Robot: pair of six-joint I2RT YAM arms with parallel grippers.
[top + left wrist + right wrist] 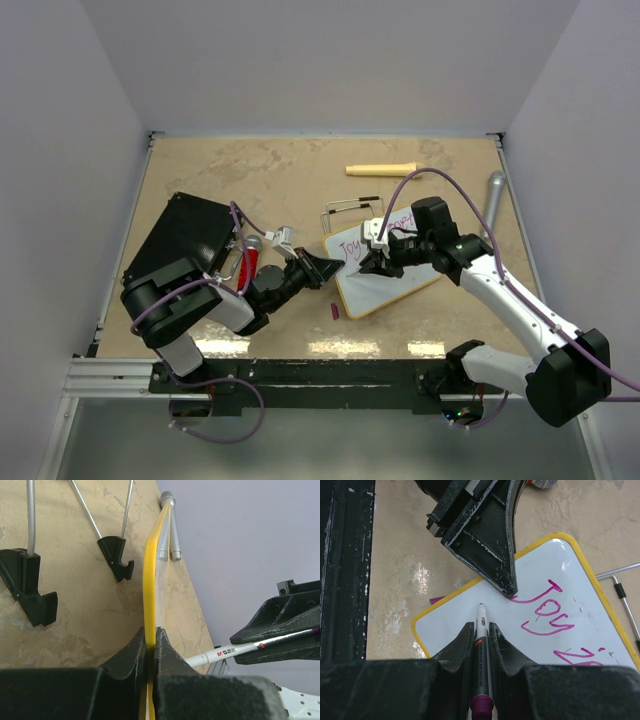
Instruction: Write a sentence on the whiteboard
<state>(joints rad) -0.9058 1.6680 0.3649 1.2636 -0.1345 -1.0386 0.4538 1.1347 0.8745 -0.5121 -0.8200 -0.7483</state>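
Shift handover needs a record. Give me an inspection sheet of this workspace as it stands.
Surface: tan mottled table, glare near the front edge.
Job's things: whiteboard held up by the left end effector; sentence started, "Joy" readable in magenta.
Clutter: black case at left, cream stick at the far side, silver cylinder far right, wire stand behind the board, magenta cap by its near edge.
End effectors: left end effector shut on the whiteboard's yellow rim; right end effector shut on a marker, tip at the board.
Cables: purple cables loop along both arms.
Surroundings: plain pale walls; nothing else seen.
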